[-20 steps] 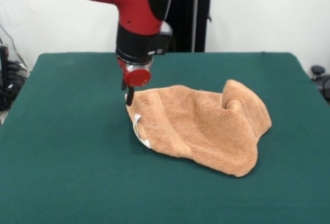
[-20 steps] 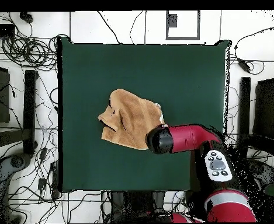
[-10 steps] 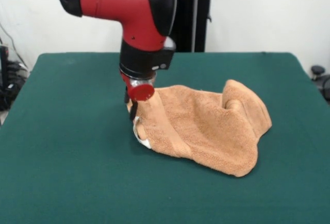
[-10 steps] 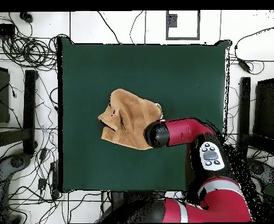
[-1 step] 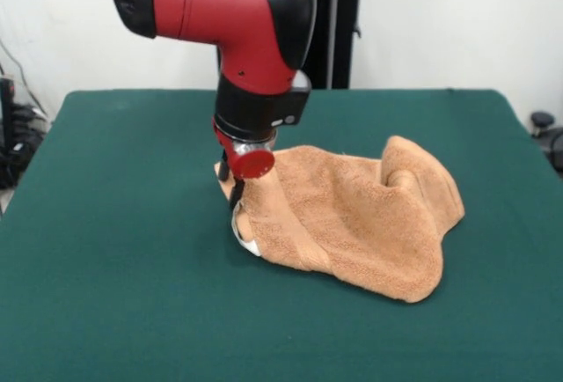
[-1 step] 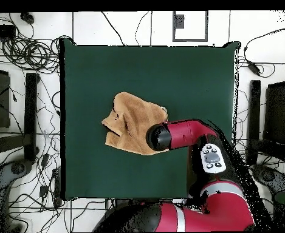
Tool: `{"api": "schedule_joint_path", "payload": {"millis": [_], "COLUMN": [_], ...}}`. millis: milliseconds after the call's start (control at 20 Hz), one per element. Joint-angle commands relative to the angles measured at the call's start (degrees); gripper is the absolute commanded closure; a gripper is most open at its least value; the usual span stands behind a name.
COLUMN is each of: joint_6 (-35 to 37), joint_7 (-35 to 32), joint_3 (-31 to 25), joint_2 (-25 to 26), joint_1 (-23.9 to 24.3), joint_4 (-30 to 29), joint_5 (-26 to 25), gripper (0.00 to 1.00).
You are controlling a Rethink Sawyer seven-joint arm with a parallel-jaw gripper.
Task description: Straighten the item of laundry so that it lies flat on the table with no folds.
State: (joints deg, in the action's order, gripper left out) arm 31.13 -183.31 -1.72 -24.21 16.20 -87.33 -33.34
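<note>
The gripper (image 5: 234, 184) is down at the towel's corner edge, its dark tip against the cloth just above the small white tag (image 5: 244, 238); its fingers are parted, not pinched on the fabric: they show below the red disc of the wrist from the front, while the arm (image 6: 181, 135) covers them from above. The item of laundry (image 5: 352, 215) lies crumpled on the table (image 5: 114, 250), with a raised hump at its 3 o'clock end in the front view and a flat woven band running across the part toward 9 o'clock. In the overhead view the towel (image 6: 129, 121) sits a little toward 9 o'clock of the table's middle (the arm reaches in over its 4 o'clock corner). The table (image 6: 193, 79) is covered in dark green cloth. Around it the light floor carries tangled cables (image 6: 29, 51), thickest toward 10 o'clock, and a white wall stands behind in the front view.
</note>
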Motion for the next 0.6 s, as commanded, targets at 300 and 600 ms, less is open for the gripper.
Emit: {"api": "schedule_joint_path", "payload": {"millis": [300,600], "joint_6": [2.9,2.3], "joint_7": [7.4,7.8], "joint_3": [-7.3,-7.4], "joint_2": [5.0,6.3], "joint_1": [-2.7,-2.0], "joint_4": [2.0,2.6], "joint_5": [2.4,1.9], "gripper": [0.0,0.0]}}
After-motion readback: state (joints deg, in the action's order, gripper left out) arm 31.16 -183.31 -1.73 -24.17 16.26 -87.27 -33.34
